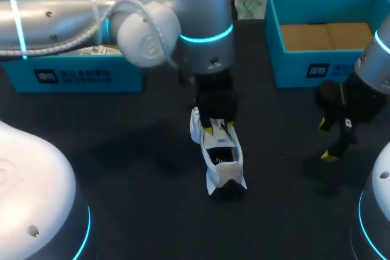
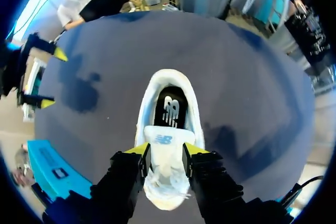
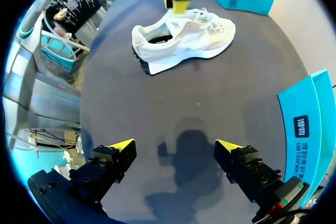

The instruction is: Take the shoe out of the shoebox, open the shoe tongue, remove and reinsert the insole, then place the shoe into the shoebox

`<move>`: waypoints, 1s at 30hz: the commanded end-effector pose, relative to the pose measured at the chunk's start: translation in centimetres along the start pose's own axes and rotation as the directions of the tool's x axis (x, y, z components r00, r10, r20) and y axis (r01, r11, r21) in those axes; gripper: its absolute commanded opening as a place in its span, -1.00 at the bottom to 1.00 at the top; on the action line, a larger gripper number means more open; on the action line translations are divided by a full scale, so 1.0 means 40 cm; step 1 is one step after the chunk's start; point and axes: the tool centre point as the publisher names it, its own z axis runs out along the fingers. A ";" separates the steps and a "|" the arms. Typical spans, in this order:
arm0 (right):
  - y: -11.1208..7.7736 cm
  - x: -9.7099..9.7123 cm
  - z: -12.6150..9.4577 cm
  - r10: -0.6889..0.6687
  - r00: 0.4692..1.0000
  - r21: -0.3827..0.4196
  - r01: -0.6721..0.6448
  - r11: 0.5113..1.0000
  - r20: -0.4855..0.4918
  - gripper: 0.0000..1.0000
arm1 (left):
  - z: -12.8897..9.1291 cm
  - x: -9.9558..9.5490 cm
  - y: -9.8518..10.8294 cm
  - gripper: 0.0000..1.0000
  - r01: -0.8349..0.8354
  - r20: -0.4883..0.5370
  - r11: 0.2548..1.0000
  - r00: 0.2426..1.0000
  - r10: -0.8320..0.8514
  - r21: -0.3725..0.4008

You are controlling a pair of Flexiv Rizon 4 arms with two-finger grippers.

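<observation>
Sneaker (image 1: 220,156), white and out of the box, stands on its sole at the middle of the dark table (image 1: 122,150), toe far, heel near. The left gripper (image 2: 166,149) comes down over the laces, its yellow fingers pressed to either side of the tongue (image 2: 164,139), so it is clamped on that flap. Ahead of it the collar gapes and the dark insole (image 2: 170,109) lies flat inside.

The right gripper (image 3: 174,145) hangs over bare table to the right, fingers spread wide and holding nothing. The teal shoebox (image 1: 274,22) sits far right, a second teal box (image 1: 73,76) far left.

The shoe looks light, with a soft upper that gives under a pinch, so a pull on the tongue may lift or tip it. The heel counter looks firmer to brace, and the thin, floppy insole is probably best pinched at its heel edge.
</observation>
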 end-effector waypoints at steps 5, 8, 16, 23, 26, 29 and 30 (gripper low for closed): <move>-0.001 0.003 0.001 0.000 1.000 0.001 0.000 1.000 0.003 1.00 | -0.079 0.043 -0.025 1.00 0.071 -0.028 0.996 0.997 -0.073 -0.049; -0.001 0.003 0.001 0.000 1.000 0.001 0.000 1.000 0.003 1.00 | -0.079 0.043 -0.025 1.00 0.071 -0.028 0.996 0.997 -0.073 -0.049; -0.001 0.003 0.001 0.000 1.000 0.001 0.000 1.000 0.003 1.00 | -0.088 0.054 -0.055 1.00 0.213 -0.046 0.976 0.976 -0.215 -0.041; -0.001 0.003 0.001 0.000 1.000 0.001 0.000 1.000 0.003 1.00 | -0.118 0.073 -0.118 1.00 0.784 0.086 0.556 0.597 -0.798 -0.275; -0.001 0.003 0.001 0.000 1.000 0.001 0.000 1.000 0.003 1.00 | -0.118 0.073 -0.118 1.00 0.784 0.086 0.556 0.597 -0.798 -0.275; -0.001 0.003 0.001 0.000 1.000 0.001 0.000 1.000 0.003 1.00 | -0.118 0.073 -0.118 1.00 0.784 0.086 0.556 0.597 -0.798 -0.275; -0.001 0.003 0.001 0.000 1.000 0.001 0.000 1.000 0.003 1.00 | -0.118 0.073 -0.118 1.00 0.784 0.086 0.556 0.597 -0.798 -0.275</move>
